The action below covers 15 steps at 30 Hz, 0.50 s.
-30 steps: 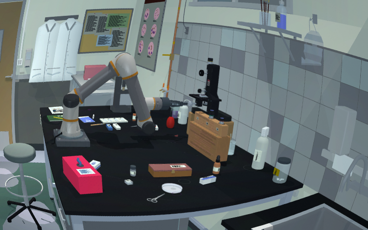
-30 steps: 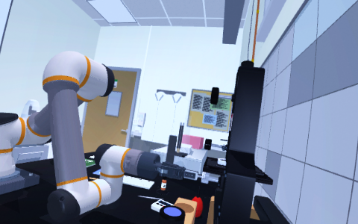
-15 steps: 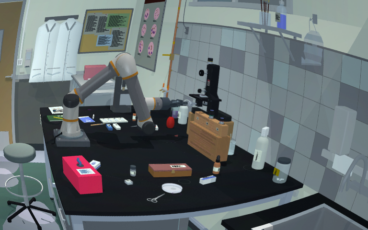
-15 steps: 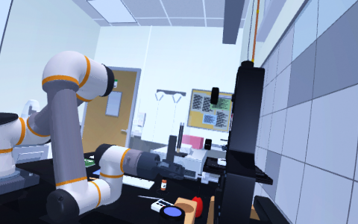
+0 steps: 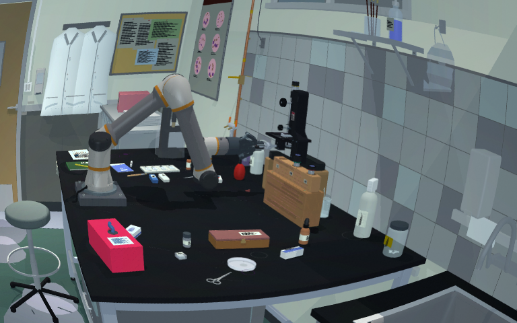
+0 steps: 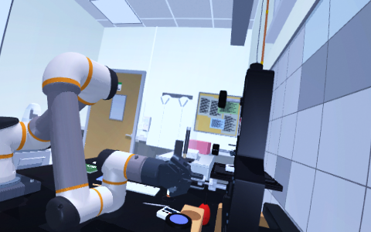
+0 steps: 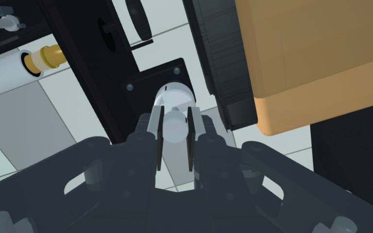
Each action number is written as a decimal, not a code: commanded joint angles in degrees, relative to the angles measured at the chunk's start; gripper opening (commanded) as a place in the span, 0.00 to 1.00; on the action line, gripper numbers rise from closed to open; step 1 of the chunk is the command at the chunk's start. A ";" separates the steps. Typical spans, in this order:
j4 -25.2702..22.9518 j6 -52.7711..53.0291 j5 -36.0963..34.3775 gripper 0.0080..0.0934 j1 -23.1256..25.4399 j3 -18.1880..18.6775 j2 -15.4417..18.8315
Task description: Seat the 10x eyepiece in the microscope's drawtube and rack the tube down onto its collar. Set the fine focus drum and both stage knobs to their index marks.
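Note:
The black microscope (image 5: 298, 124) stands against the tiled wall at the back of the bench, on top of a wooden box (image 5: 293, 188). I grip the small pale stage knob (image 7: 173, 127) with my gripper (image 7: 173, 131), which reaches in level from the left to the stage's side. Behind this small knob sits a larger knurled pale knob (image 7: 174, 93) on the same axis, mounted on a black plate. The drawtube carries an eyepiece (image 5: 294, 85) at its top. A black focus knob (image 5: 282, 102) juts from the microscope's column.
The wooden box (image 7: 313, 57) lies close on the gripper's right in the wrist camera. A white bottle (image 5: 256, 160) and a red bulb (image 5: 239, 171) stand under the arm's wrist. A brass-tipped white tube (image 7: 15, 72) shows beyond the stage.

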 commanded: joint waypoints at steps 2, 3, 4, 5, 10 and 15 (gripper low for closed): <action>-0.03 -6.59 0.10 0.00 -0.09 0.01 -0.05; -0.03 -10.13 0.15 0.00 -0.13 0.01 -0.05; -0.04 -13.69 0.19 0.00 -0.18 0.02 -0.06; -0.04 -17.27 0.24 0.00 -0.23 0.03 -0.06; -0.06 -35.14 0.49 0.00 -0.48 0.06 -0.07; -0.08 -52.27 0.72 0.00 -0.71 0.08 -0.08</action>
